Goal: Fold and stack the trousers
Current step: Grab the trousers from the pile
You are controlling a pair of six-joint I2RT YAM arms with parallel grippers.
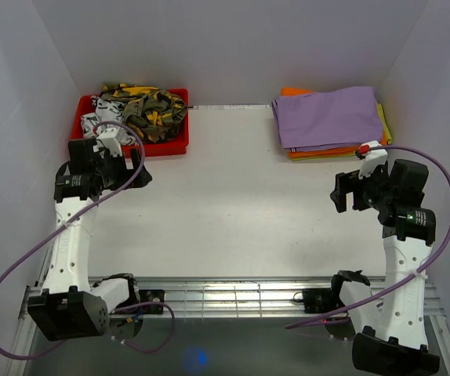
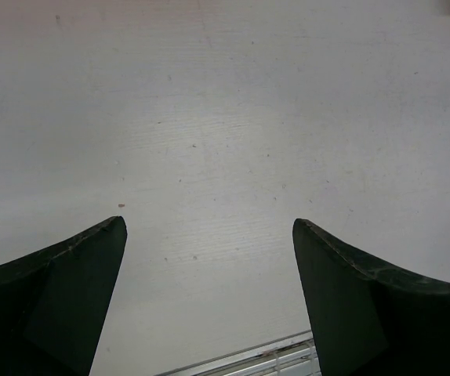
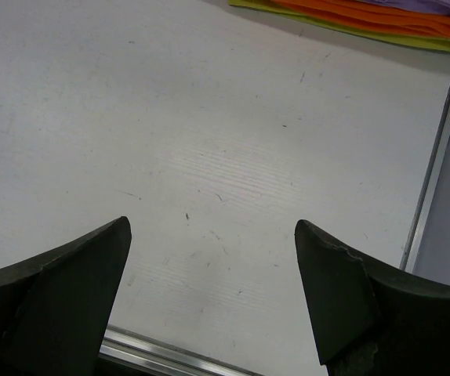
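A stack of folded trousers (image 1: 331, 119), purple on top with orange and yellow below, lies at the far right of the white table (image 1: 233, 204); its edge shows in the right wrist view (image 3: 366, 16). A red bin (image 1: 166, 145) at the far left holds crumpled patterned trousers (image 1: 143, 106). My left gripper (image 1: 140, 166) hovers open and empty just in front of the bin; its view (image 2: 209, 227) shows mostly bare table. My right gripper (image 1: 341, 194) is open and empty in front of the stack, and its view (image 3: 212, 227) shows bare table between the fingers.
White walls enclose the table on three sides. A metal rail (image 1: 241, 294) runs along the near edge between the arm bases. Purple cables (image 1: 21, 266) loop from each arm. The table's right metal edge shows in the right wrist view (image 3: 437, 157).
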